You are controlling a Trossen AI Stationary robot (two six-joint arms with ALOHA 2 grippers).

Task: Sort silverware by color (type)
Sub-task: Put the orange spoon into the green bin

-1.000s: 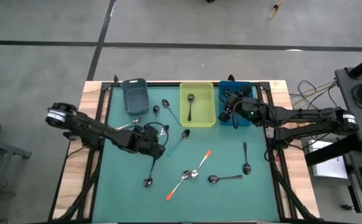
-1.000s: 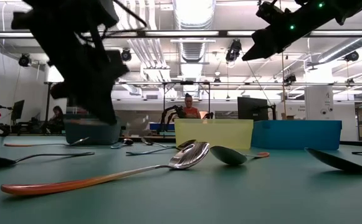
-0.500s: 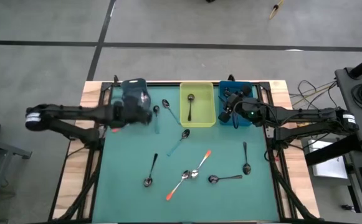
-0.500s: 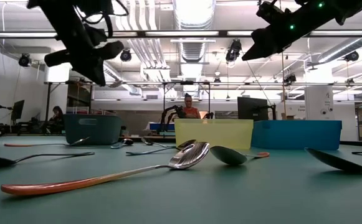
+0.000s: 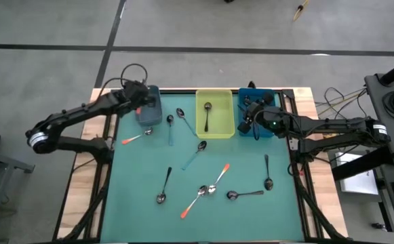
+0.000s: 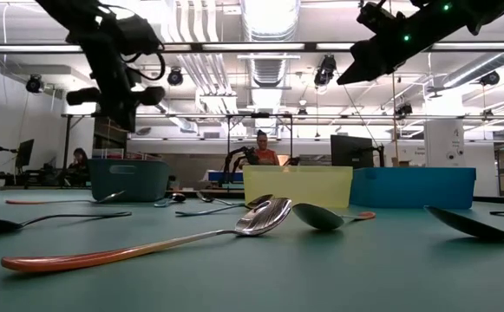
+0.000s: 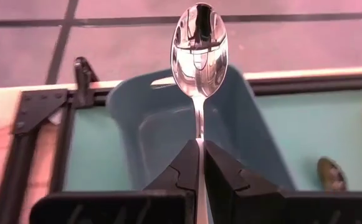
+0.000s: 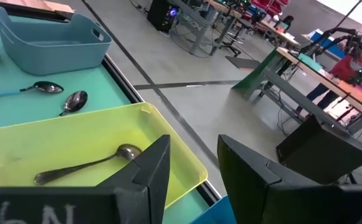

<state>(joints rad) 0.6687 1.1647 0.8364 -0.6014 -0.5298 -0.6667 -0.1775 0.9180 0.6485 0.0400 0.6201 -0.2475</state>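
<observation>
My left gripper (image 5: 144,108) hovers over the grey-blue bin (image 5: 147,97) at the table's far left, shut on a spoon (image 7: 199,46) whose shiny bowl sticks out past the fingertips. My right gripper (image 5: 246,124) hangs open and empty between the yellow bin (image 5: 227,112) and the blue bin (image 5: 264,95). One dark spoon (image 8: 87,167) lies in the yellow bin. Several more spoons lie flat on the green mat: orange-handled ones (image 5: 137,137) (image 5: 218,177), pale blue ones (image 5: 170,127) (image 5: 197,154) and dark ones (image 5: 164,186) (image 5: 245,194) (image 5: 268,173). My left gripper pinches the spoon's thin stem (image 7: 199,130) just behind the bowl between its two fingers (image 7: 184,165). The fingers slant down toward the table's far edge, and the spoon runs along them. It is lifted clear above the grey-blue bin, its bowl foremost; the orange end of the handle shows beside the gripper.
The three bins stand in a row along the far edge. Black corner brackets (image 7: 37,109) and the wooden frame border the mat. In the low view a person (image 6: 262,143) sits far off in the room behind the table.
My left gripper has risen from the mat's left middle and swung toward the far left corner, turning as it went, and now hangs over the grey-blue bin. It stays shut. The spoons on the mat lie where they were.
</observation>
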